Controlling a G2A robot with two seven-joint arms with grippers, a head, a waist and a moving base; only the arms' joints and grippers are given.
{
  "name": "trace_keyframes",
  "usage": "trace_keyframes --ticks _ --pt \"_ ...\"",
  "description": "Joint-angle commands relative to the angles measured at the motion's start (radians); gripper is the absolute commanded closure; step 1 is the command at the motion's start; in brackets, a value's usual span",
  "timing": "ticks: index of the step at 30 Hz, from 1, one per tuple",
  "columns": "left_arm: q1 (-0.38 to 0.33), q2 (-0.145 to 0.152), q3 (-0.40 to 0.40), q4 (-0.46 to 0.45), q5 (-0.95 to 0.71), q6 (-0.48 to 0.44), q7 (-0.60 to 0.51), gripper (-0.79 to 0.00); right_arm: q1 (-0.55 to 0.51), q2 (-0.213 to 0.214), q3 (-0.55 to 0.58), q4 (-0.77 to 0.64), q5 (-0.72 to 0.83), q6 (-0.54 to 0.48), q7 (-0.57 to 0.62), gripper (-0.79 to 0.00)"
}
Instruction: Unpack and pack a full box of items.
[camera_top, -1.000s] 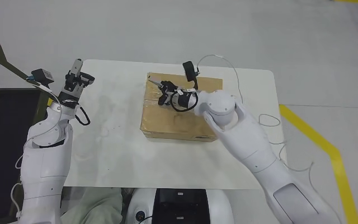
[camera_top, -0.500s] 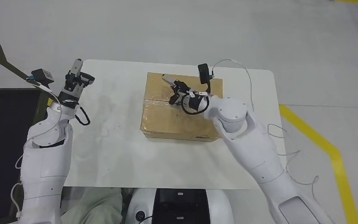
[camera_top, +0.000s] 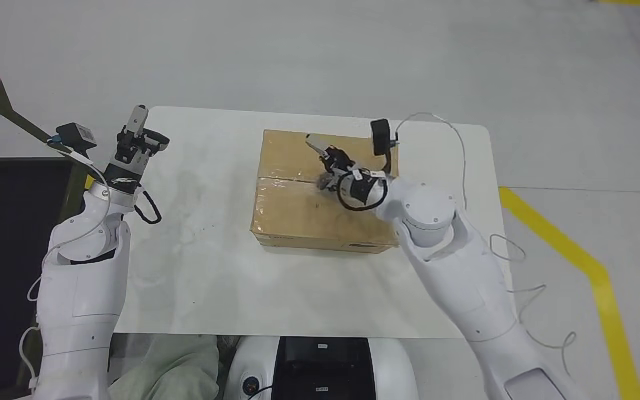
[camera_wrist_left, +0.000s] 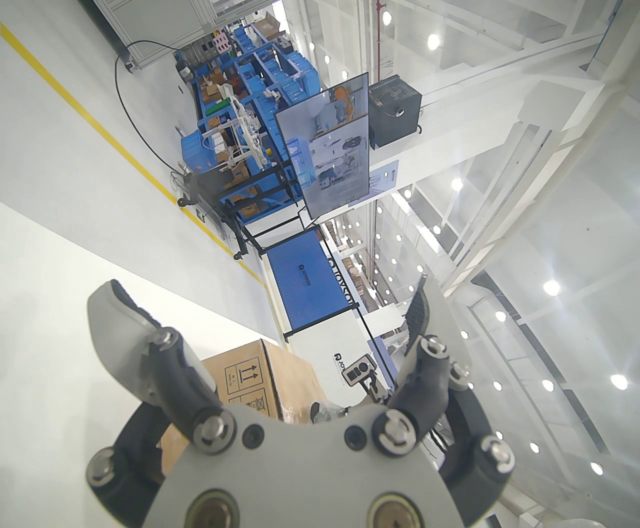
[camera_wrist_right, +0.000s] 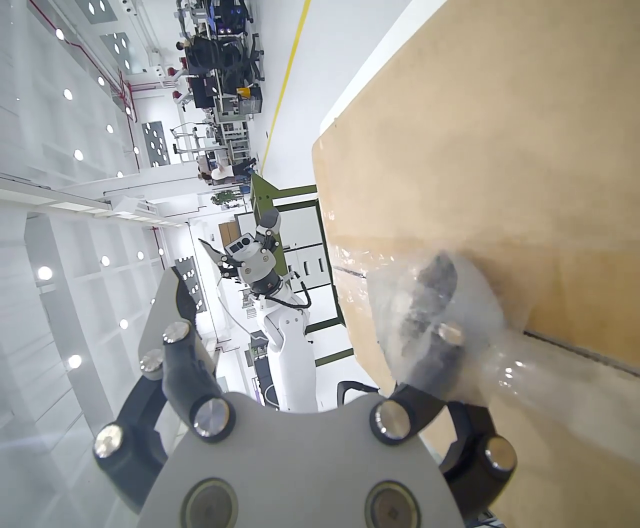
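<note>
Your counter (camera_top: 200, 270) was white and carried the box (camera_top: 300, 215) near its middle, toward the far edge; the box lay flat with its flaps shut, and a seam (camera_top: 285, 181) ran from side to side across its top.

Your right arm came in from the near right and bent over the box; your right hand (camera_top: 320, 162) was above the box top, at the seam, with its fingers spread apart. One finger (camera_wrist_right: 440, 295) lay down at the seam, wrapped in crumpled clear tape (camera_wrist_right: 525, 360); a strip of that tape ran on from the finger along the seam. Whether the strip was lifted off the cardboard there, you could not tell from these views. The other finger (camera_wrist_right: 172, 300) stood well apart from it, up off the cardboard.

Your left arm stood at the left side of the counter; your left hand (camera_top: 140, 128) was raised by the far left corner, well apart from the box, fingers wide apart. From its wrist view you saw the box beyond and between those fingers.
</note>
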Motion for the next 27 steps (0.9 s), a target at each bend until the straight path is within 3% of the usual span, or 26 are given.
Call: trace_keyframes --ticks 1,27 --pt "0.0 0.0 0.0 0.0 0.0 0.0 0.0 -0.785 -0.009 0.002 0.009 -0.006 -0.004 0.002 -0.009 -0.785" --pt "0.0 0.0 0.0 0.0 0.0 0.0 0.0 -0.785 -0.134 0.034 0.123 -0.116 -0.049 0.03 -0.049 -0.785"
